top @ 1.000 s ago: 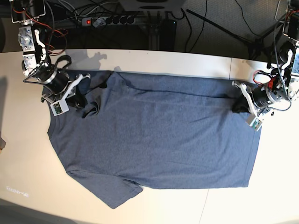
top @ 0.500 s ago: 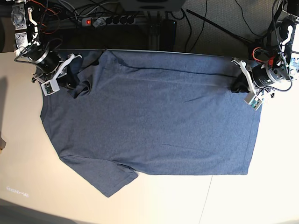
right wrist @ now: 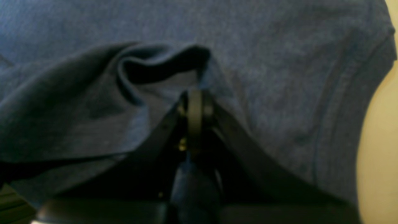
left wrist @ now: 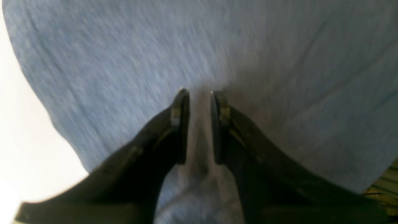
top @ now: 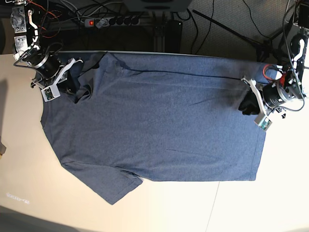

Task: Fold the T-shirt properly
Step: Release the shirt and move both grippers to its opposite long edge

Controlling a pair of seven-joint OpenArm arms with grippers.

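The T-shirt (top: 154, 130) lies spread flat on the desk (top: 29, 183), one sleeve toward the near edge. The left gripper (left wrist: 199, 93) has its jaws slightly open, above the cloth at the hem end. The right gripper (right wrist: 195, 96) has its jaws clamped tight on bunched fabric near the collar end.

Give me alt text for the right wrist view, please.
The right gripper is shut on a bunched fold of the dark blue-grey T-shirt, which fills nearly the whole frame. A stitched hem runs down the right side, with a strip of pale table beyond it.
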